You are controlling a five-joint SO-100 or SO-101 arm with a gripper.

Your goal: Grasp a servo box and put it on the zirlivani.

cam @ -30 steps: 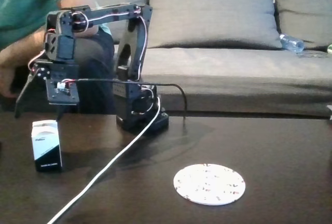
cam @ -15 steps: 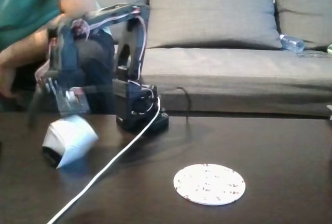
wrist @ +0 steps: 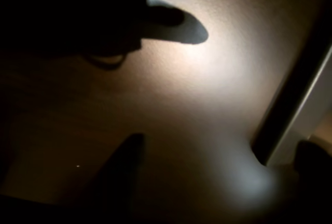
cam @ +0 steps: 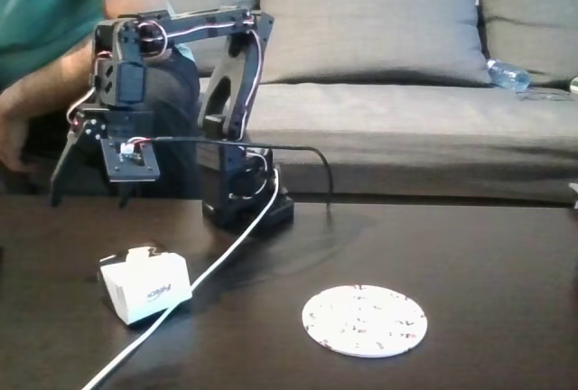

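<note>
A grey sofa [cam: 379, 74] stands behind the dark tabletop [cam: 470, 255], with a person [cam: 54, 38] seated at the fixed view's left. The servo box [cam: 144, 286] lies on its side on the tabletop beside a white cable [cam: 226, 246], well left of the zirlivani [cam: 364, 320], which carries nothing. The end effector [cam: 86, 199] hangs above and behind the box with its fingers spread and empty, so I judge grasping and placing are both left to do.

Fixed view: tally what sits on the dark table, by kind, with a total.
Servo box, lying tipped over: 1
Zirlivani: 1
Robot arm, gripper above the table: 1
White cable: 1
Total: 4
</note>
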